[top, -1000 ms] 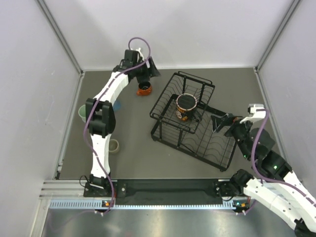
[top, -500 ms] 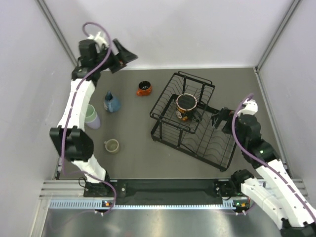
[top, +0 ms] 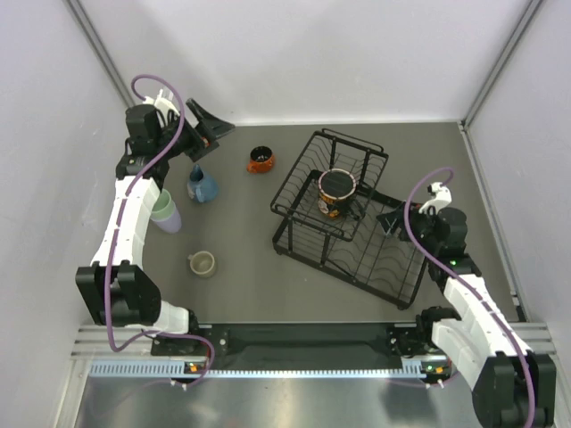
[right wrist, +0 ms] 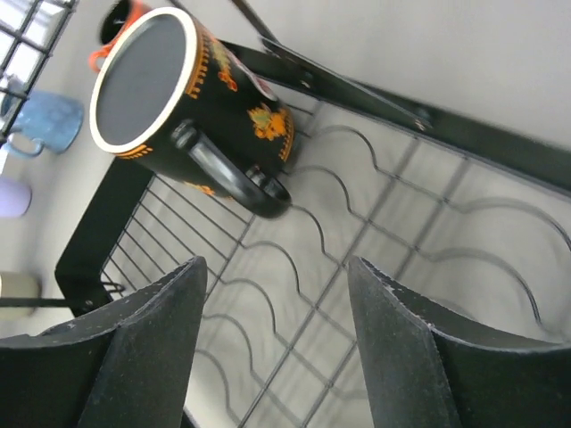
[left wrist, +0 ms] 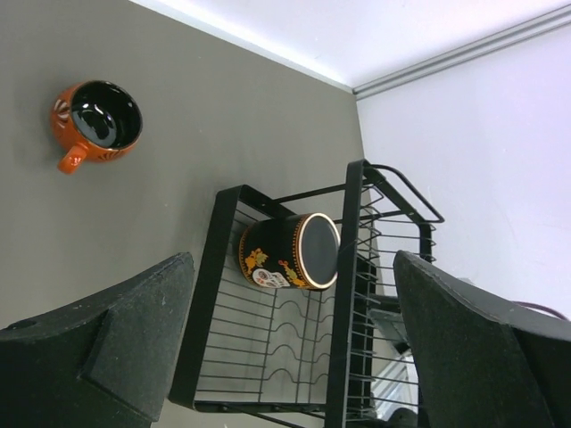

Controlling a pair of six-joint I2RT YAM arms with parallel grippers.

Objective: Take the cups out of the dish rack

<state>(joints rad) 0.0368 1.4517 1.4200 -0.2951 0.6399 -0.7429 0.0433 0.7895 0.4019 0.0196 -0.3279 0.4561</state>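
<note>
The black wire dish rack [top: 393, 272] stands right of centre and holds the black-handled patterned mug [top: 337, 191] on its lower wire floor; the mug also shows in the left wrist view [left wrist: 290, 251] and the right wrist view [right wrist: 178, 98]. The orange cup [top: 260, 160], blue mug [top: 202, 185], mint-green tumbler [top: 161, 205] and beige mug [top: 202, 263] stand on the table to the left. A lavender shape [right wrist: 11, 196] sits at the edge of the right wrist view. My left gripper [top: 212, 120] is open and empty, high at the far left. My right gripper [top: 391, 220] is open and empty over the rack's right side, near the mug's handle.
White walls close the table on the left, back and right. A metal rail [top: 294, 366] runs along the near edge by the arm bases. The rack's lower wire floor [right wrist: 357, 267] lies under my right gripper.
My left arm swung from beside the orange cup to the far left corner, uncovering the blue mug. My right wrist sank and drew back slightly, gripper still at the rack.
</note>
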